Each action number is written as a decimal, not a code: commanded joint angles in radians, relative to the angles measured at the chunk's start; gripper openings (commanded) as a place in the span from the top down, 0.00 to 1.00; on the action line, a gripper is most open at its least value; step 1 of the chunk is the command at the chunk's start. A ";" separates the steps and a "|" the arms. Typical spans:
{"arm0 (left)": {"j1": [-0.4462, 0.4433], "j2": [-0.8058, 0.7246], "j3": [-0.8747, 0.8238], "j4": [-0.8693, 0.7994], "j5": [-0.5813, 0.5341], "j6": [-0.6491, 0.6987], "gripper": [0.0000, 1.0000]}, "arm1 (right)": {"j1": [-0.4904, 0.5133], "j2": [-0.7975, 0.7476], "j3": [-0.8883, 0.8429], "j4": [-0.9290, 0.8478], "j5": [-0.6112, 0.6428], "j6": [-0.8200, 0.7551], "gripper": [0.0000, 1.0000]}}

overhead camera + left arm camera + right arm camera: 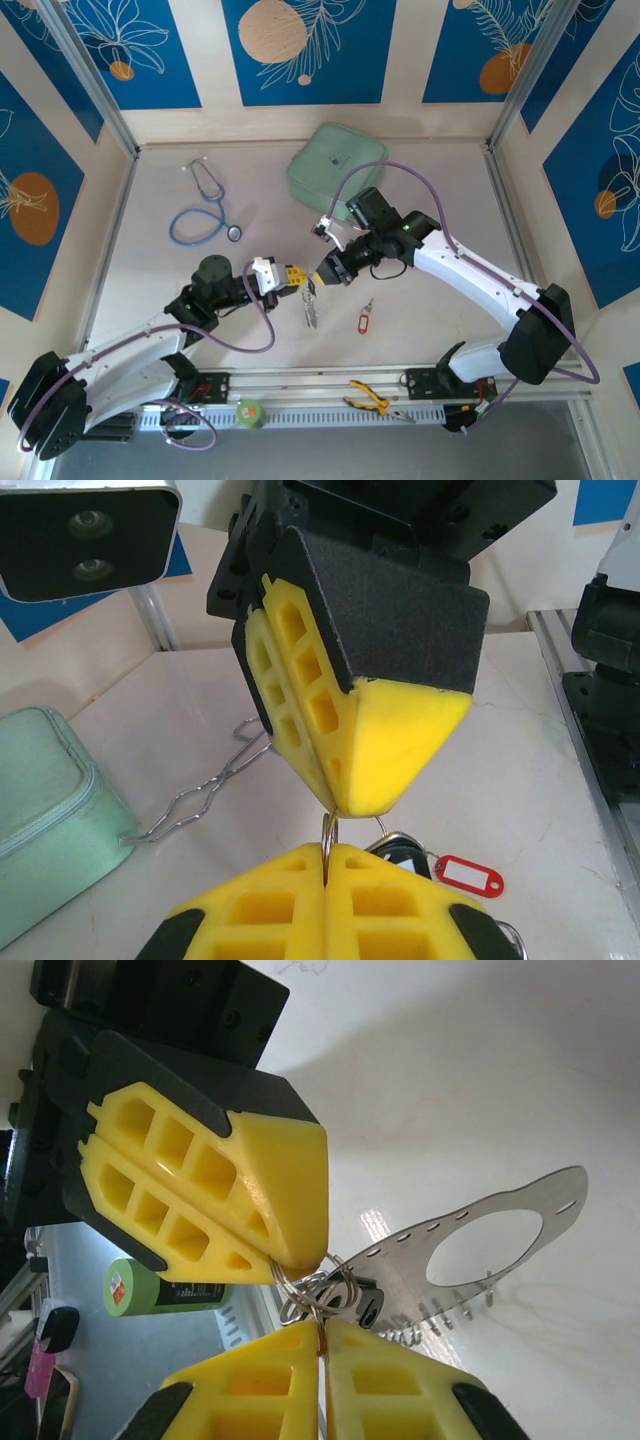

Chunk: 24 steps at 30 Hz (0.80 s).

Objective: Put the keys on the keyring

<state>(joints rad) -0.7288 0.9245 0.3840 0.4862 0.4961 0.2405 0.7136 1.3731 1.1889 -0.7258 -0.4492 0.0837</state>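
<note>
Both grippers meet in mid-air over the table's middle. My left gripper (293, 277) (328, 852) is shut on a thin split ring (327, 832) of the keys (311, 308) (368, 1305), which hang below as a dark-headed bunch. My right gripper (322, 272) (322, 1328) faces it, shut on a ring (318, 1305) of the same bunch, fingertips almost touching the left's. A slotted flat metal plate (395, 1265) dangles with the bunch. The red-tagged key (365, 322) (470, 874) lies on the table. A pair of wavy wire tongs lies on the table, partly hidden behind the right gripper.
A green zip case (335, 165) sits at the back, with a blue stethoscope (205, 215) to its left. Yellow-handled pliers (375, 400) and a green can rest on the front rail. Walls close in the table's sides.
</note>
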 commanded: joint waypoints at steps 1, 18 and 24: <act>0.000 -0.018 0.004 0.068 0.010 -0.024 1.00 | -0.009 -0.002 0.015 -0.034 -0.020 -0.004 0.93; -0.001 0.005 0.000 0.135 0.028 -0.056 1.00 | -0.039 0.041 -0.019 0.050 -0.070 0.037 0.77; 0.000 0.025 -0.010 0.171 0.038 -0.074 1.00 | -0.034 -0.119 -0.162 0.242 -0.039 -0.091 0.63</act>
<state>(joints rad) -0.7288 0.9451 0.3836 0.5697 0.5003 0.1883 0.6701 1.3437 1.0813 -0.5926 -0.4828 0.0753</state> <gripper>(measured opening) 0.064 0.367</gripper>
